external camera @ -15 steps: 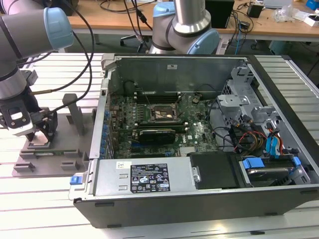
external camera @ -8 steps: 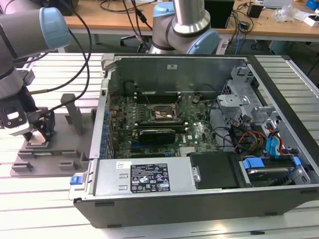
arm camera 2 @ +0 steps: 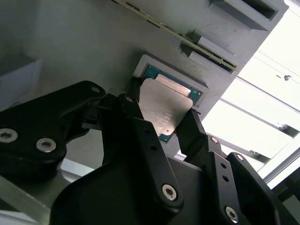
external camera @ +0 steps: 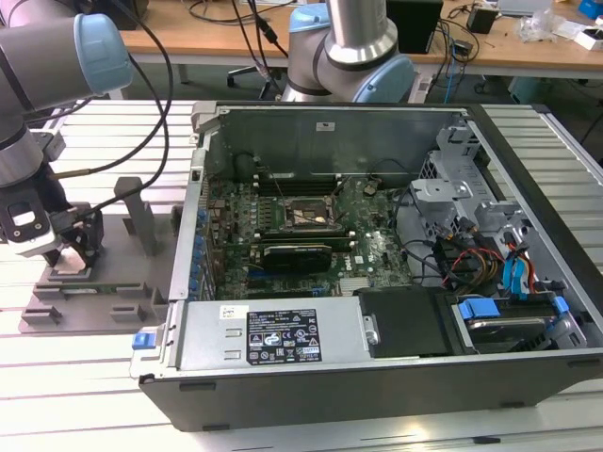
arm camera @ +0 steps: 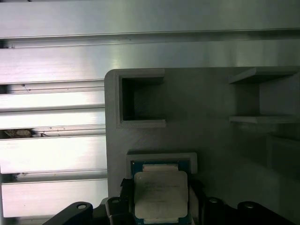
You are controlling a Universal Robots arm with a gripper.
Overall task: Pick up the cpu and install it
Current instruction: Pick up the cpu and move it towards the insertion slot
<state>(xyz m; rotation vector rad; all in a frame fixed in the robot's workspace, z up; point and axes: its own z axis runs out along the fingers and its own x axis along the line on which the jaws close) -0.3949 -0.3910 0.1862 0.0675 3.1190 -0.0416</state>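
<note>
Straddling the cpu (arm camera 2: 166, 103) (arm camera: 161, 192), my gripper (arm camera 2: 161, 117) (arm camera: 160, 201) (external camera: 75, 247) sits low over the matte grey plastic tray (arm camera: 201, 136) (arm camera 2: 93, 47) (external camera: 104, 292); whether it clamps the chip or stands clear I cannot tell. The cpu is a flat square with a dull silver metal plate on a green board. It lies in a raised rectangular recess of the tray. The tray rests on a ribbed aluminium table (arm camera: 51, 61) (external camera: 57, 377). Toward the exterior view's right stands an open sheet-metal computer case (external camera: 283, 377), its black socket (external camera: 303, 215) well apart from the chip.
</note>
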